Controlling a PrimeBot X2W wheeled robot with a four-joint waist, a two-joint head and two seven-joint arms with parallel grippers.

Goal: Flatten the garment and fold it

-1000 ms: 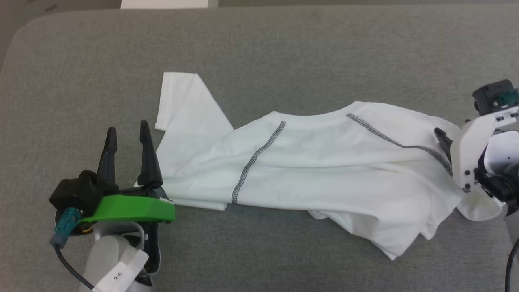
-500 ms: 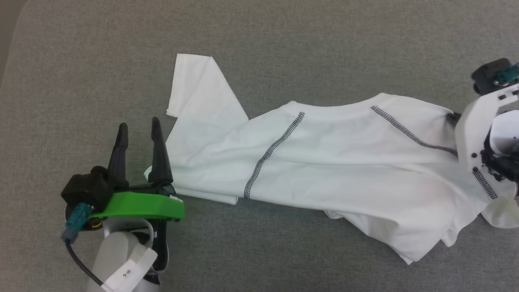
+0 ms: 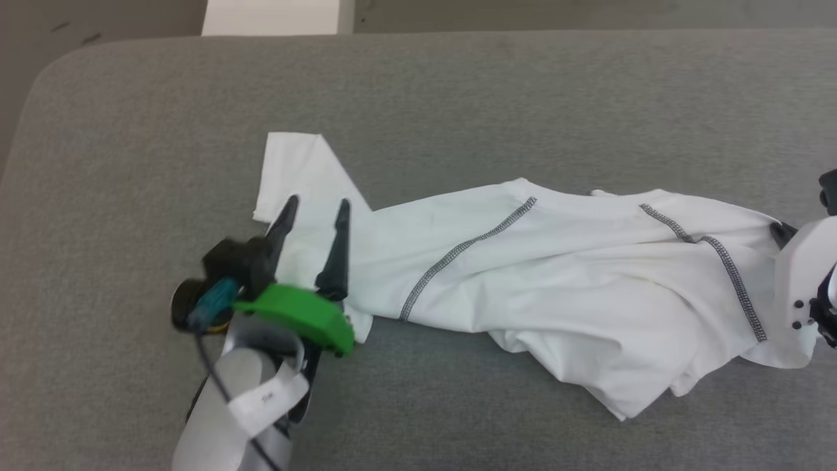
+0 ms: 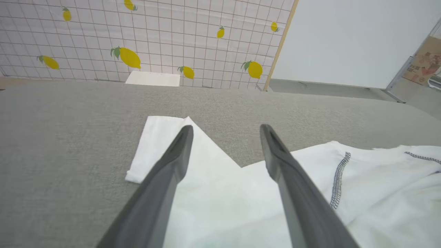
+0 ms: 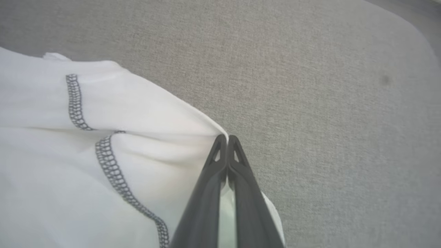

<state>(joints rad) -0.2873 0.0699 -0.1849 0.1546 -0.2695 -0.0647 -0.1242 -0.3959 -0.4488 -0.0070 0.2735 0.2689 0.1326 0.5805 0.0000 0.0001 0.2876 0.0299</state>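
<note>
Presently right claw (image 5: pixel 227 137) pinched shut on garment (image 3: pixel 556 281) edge; left claw (image 3: pixel 318 203) spread wide over its opposite end, holding nothing.

The left end effector (image 3: pixel 317 203) has long dark fingers (image 3: pixel 337 261), a green bracket (image 3: pixel 294 317), teal connector (image 3: pixel 209 304) and pale forearm (image 3: pixel 229 405).

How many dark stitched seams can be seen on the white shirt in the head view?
2. The first seam runs diagonally across the left half of the garment; the second seam lies near its right end. Folds may hide others.
</note>
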